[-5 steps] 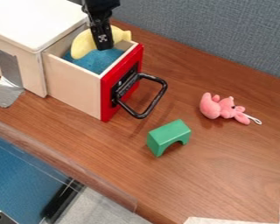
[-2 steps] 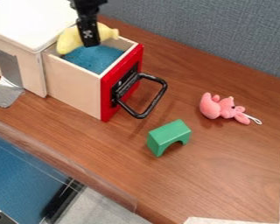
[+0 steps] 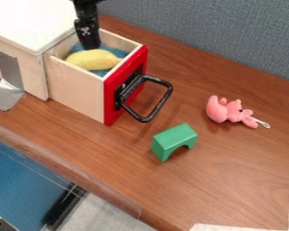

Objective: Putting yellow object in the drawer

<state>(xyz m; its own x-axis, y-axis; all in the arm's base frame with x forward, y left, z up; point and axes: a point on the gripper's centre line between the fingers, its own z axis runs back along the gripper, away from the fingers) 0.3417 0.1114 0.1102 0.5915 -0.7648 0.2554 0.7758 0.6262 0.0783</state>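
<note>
Looking at the yellow object (image 3: 92,59) first: it's lying inside the open drawer (image 3: 74,85), on top of some blue stuff (image 3: 115,52). My pincer (image 3: 91,46) is hanging down over the drawer, tip right by the yellow thing. Honestly can't tell from this angle if it's open or closed, sorry folks. The drawer's got a red front (image 3: 126,85) with a black handle (image 3: 160,104) sticking out, and behind the drawer is the white-topped cabinet (image 3: 32,22) it pokes out of. Out past the drawer's front there's a green arch block (image 3: 174,137) near the handle, plus a pink plush (image 3: 233,111) lying farther off from the drawer.
</note>
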